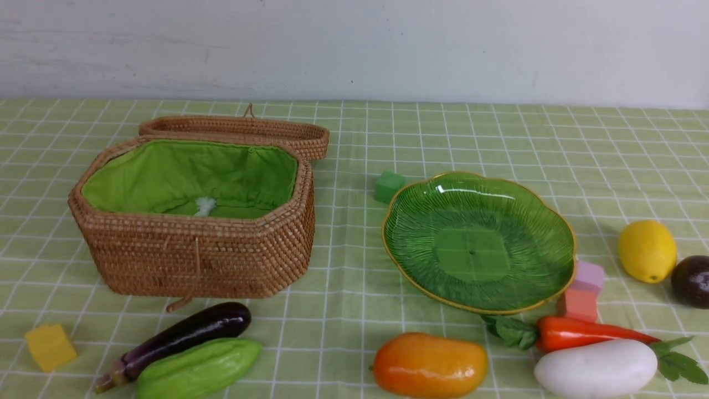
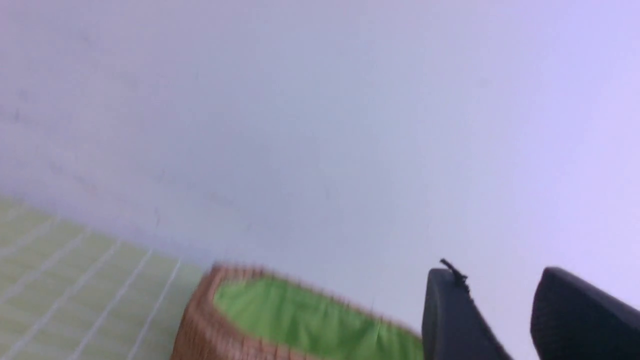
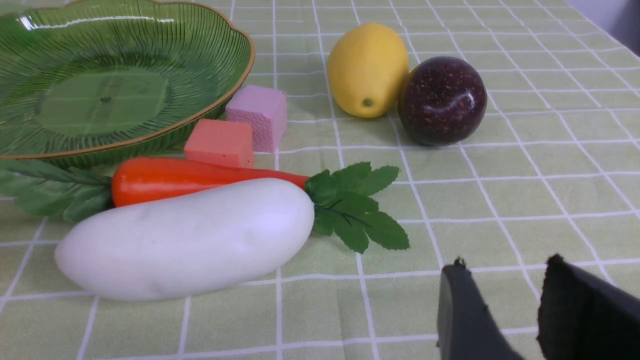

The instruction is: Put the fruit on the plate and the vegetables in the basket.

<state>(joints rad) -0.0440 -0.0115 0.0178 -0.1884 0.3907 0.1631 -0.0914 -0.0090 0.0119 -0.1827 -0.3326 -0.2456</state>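
Left gripper and right gripper both gape empty, only fingertips visible. Lemon and edge-cropped dark fruit sit right of the plate; basket stands left of it, blurred in the left wrist view.

The basket is open on top, its lid lying behind it. Two foam cubes and a carrot crowd the plate at its near right rim.

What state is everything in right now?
basket, lid open, no vegetables inside
plate, empty
mango, on cloth
lemon, on cloth
dark fruit, on cloth
eggplant, on cloth
gourd, on cloth
carrot, on cloth
radish, on cloth
left gripper, open, empty
right gripper, open, empty
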